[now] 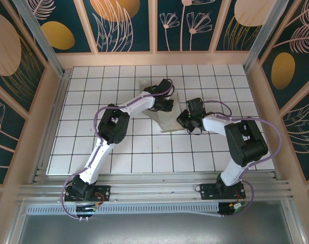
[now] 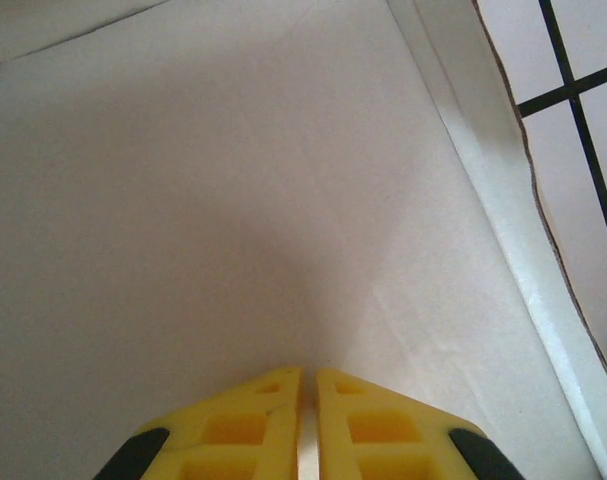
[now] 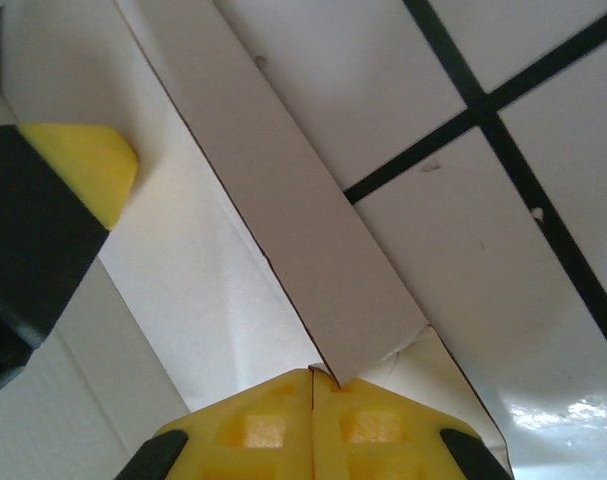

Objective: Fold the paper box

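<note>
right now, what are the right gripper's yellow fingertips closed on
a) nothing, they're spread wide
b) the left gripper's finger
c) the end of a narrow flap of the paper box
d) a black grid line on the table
c: in the right wrist view the right gripper has its fingertips together, with the end of the narrow flap of the paper box running into the seam between them.

White gridded tabletop (image 1: 83, 101), teal floral wall panels (image 1: 126, 25)

A white table (image 1: 118, 152) ruled in a black grid carries the white paper box (image 1: 167, 122) near its middle
</note>
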Available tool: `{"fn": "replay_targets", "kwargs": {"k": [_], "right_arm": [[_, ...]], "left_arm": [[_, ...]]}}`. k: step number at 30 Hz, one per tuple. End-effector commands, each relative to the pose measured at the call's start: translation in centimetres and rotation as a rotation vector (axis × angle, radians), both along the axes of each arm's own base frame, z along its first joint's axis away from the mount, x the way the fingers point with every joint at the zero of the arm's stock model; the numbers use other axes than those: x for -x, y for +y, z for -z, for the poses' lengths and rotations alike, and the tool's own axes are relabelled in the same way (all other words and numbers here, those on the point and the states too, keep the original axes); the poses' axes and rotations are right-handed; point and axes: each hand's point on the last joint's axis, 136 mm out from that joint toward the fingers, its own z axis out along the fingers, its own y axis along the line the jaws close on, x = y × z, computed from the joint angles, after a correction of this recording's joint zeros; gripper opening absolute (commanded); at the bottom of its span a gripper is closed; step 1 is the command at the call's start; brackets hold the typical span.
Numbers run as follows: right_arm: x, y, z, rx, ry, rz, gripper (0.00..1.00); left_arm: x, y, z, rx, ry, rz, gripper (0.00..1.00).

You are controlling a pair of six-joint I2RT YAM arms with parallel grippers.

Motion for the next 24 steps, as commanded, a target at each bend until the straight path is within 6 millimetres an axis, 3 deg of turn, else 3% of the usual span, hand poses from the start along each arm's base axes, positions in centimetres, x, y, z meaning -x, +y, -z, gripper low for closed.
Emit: {"fn": "replay_targets", "kwargs": {"k": [1, 3, 8, 15, 20, 24], "right_arm": [[-2.5, 1.3, -2.8, -0.167, -0.119, 0.048, 0.08], [-2.3, 0.9, -2.4, -0.198, -0.11, 0.066, 0.08], [-3.0, 0.5, -4.7, -0.286, -0.211, 0.116, 0.09], [-4.5, 0.2, -5.8, -0.319, -0.268, 0.151, 0.09], [-4.0, 0.4, -3.5, -0.298, -0.22, 0.144, 0.1], [-3.0, -0.4, -2.1, -0.238, -0.194, 0.137, 0.17]], "left_arm": [[4.4, -0.1, 3.3, -0.041, 0.157, 0.042, 0.12], [4.3, -0.1, 3.1, -0.04, 0.153, 0.042, 0.12], [4.1, -0.2, 3.0, -0.038, 0.145, 0.044, 0.11], [4.2, -0.3, 2.8, -0.038, 0.145, 0.049, 0.11], [4.2, -0.5, 2.4, -0.031, 0.14, 0.053, 0.11], [4.1, -0.7, 2.3, -0.027, 0.139, 0.053, 0.11]]}}
